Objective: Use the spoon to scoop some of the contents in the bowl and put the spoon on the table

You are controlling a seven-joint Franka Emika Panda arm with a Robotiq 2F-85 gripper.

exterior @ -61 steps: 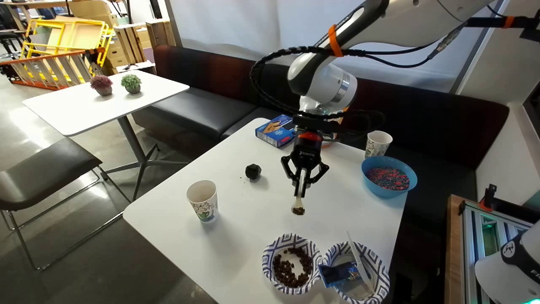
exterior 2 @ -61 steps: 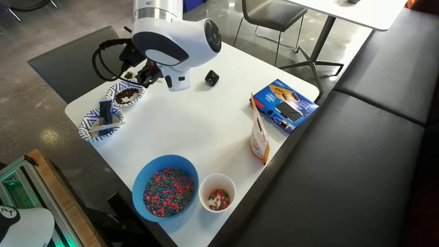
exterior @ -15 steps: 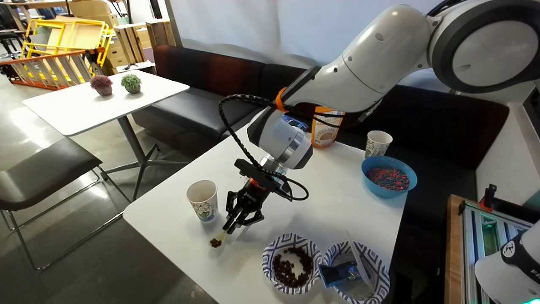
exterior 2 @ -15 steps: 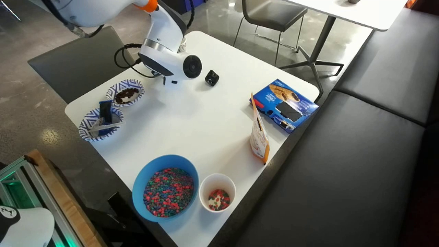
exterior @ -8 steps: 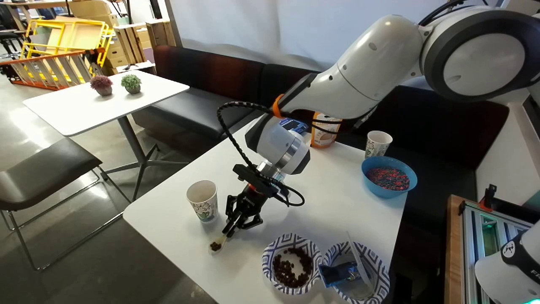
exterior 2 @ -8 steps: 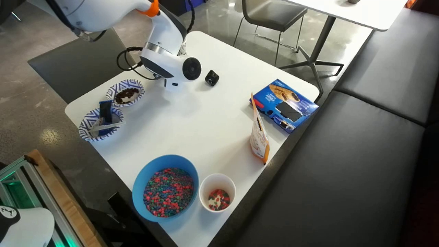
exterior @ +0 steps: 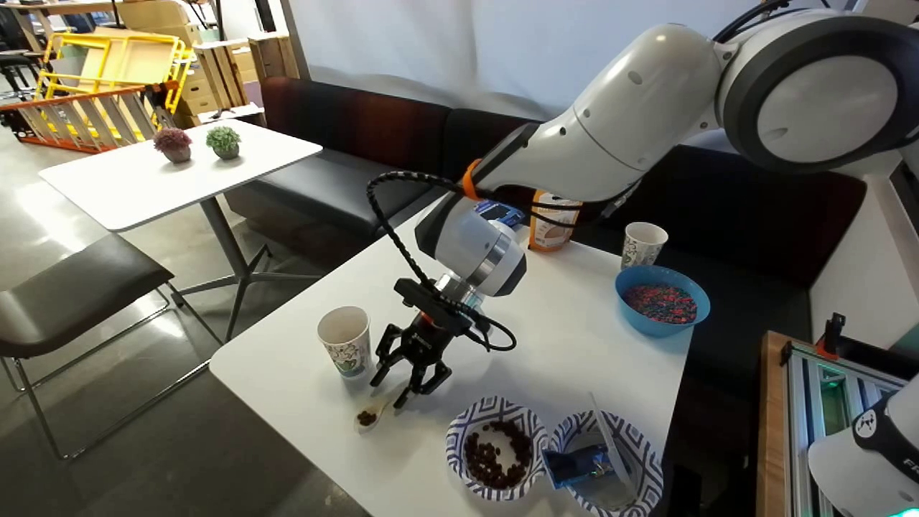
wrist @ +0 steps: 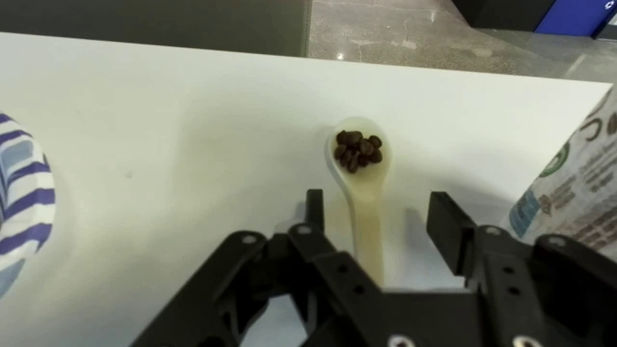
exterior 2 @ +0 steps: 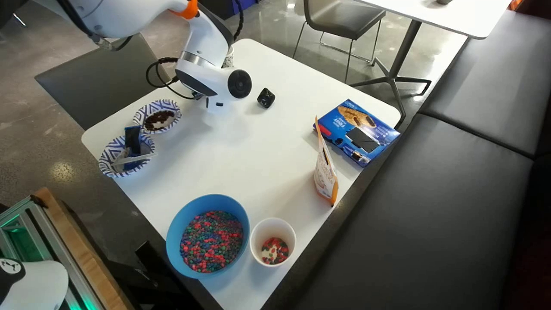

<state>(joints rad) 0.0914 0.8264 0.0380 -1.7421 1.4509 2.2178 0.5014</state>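
Cream-coloured and loaded with dark beans [wrist: 357,150], the spoon [wrist: 367,197] lay on the table [wrist: 202,120] between the parted jaws of the gripper [wrist: 378,208], touching neither. Any sideways drift while backing off risked knocking it and spilling those beans. Half a second earlier, those jaws had pinched it.

Arm [exterior: 610,126] aslant, jaws apart.
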